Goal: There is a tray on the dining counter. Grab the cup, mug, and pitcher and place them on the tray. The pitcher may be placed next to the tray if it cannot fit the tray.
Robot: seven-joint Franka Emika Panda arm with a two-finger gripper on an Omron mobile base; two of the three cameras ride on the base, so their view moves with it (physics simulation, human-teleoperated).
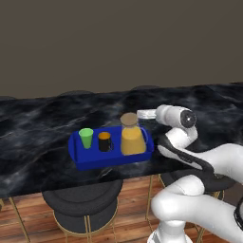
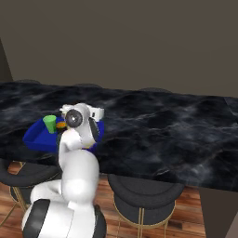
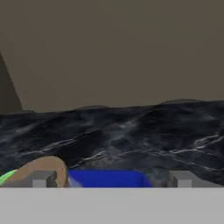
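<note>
So the jaws were spread wide open with nothing between them — in the hand view the two fingertips point(image 3: 43, 179) sat far apart at the bottom, one in front of the pitcher's tan lid, the other over bare counter. The gripper point(image 1: 142, 114) itself hung just right of the pitcher point(image 1: 132, 136) at about lid height, close to it, though from the left base view I honestly couldn't tell if it was touching the lid or just beside it.

The pitcher stood upright at the right end of the tray point(image 1: 80, 156), glass body full of orange liquid, lid on top. The mug point(image 1: 105, 141) was in the middle of the tray, black with its orange inside showing, upright. The cup point(image 1: 86, 137) was at the left end, green, also upright, just beside the mug. All three were inside the blue rims.

The tray sat near the front edge of the dining counter point(image 1: 42, 123) — black marble with white veins running its whole length. Two black round stools point(image 1: 83, 199) with thin gold legs stood under the near edge on a wood floor point(image 1: 19, 223). In the right base view the arm covered most of the tray, so only the cup and a sliver of the mug peeked out to its left.
</note>
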